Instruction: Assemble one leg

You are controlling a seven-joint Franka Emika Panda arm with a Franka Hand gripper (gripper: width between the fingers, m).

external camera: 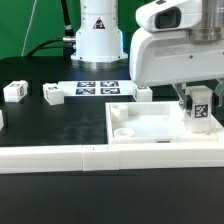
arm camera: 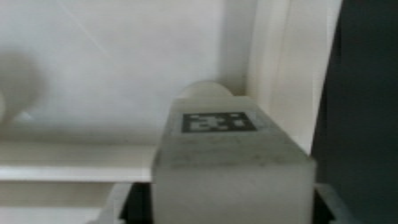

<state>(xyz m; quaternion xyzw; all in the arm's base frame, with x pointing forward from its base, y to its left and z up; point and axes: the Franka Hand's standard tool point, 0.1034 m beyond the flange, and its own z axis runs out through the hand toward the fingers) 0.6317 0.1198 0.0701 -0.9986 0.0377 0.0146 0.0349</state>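
Hand [external camera: 198,99]: closed on the leg [external camera: 200,114], fingers clasping its upper part so the lower end stays free to meet the panel; leg held upright, tag facing the exterior view, hanging over the corner of the panel [external camera: 160,127] at the exterior view's right. In the wrist view the leg [arm camera: 222,165] fills the foreground, tag uppermost, with a rounded recess just behind it, presumably the target socket; whether the foot has entered cannot be told. Panel: flat, white, raised rim; two open sockets [external camera: 127,112] show toward the exterior view's left. Step judged: lowering and seating, upright grip suiting a straight insertion. Further posts [external camera: 52,94]: loose, one close behind the panel's far edge. Marker board [external camera: 97,88]: flat behind them. Tabletop [external camera: 60,125]: black.
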